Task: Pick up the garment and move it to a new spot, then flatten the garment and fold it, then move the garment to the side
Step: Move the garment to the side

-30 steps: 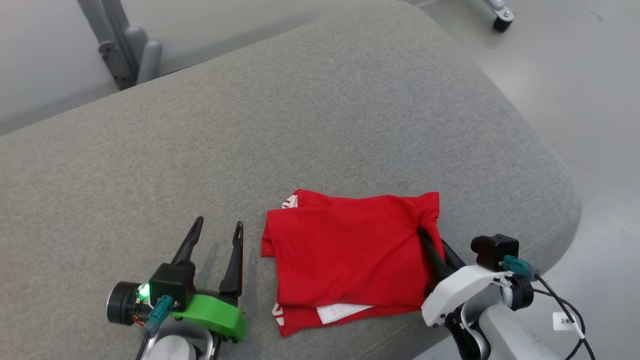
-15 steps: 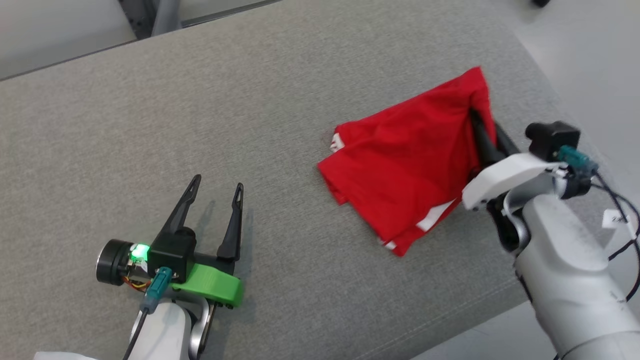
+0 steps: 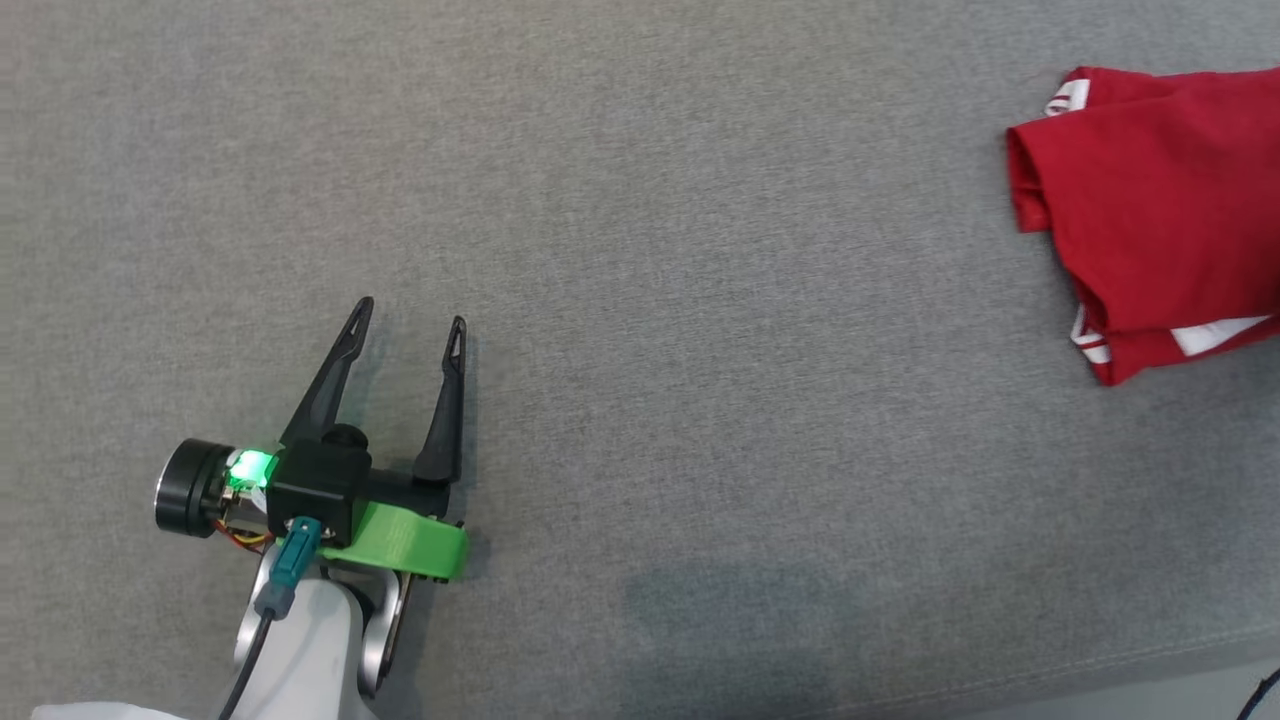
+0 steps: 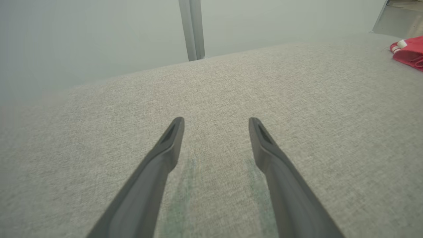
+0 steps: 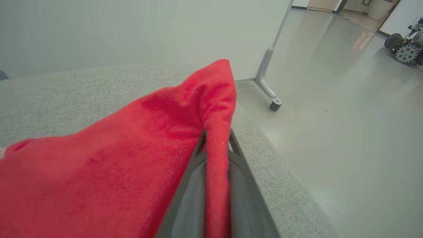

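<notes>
Clamps folded red garment [image 5: 115, 158] by one raised corner between shut fingers of right gripper [image 5: 216, 140]. Drapes the rest down to that claw's left onto grey cushion [image 3: 700, 300], with white trim at the folded edges. Holds left gripper [image 3: 411, 311] spread wide and empty, low over bare cushion, garment well apart, ahead and to its right. Shows pale floor [image 5: 330, 132] and grey stand foot [image 5: 269, 96] beyond right claw, past the cushion edge.
</notes>
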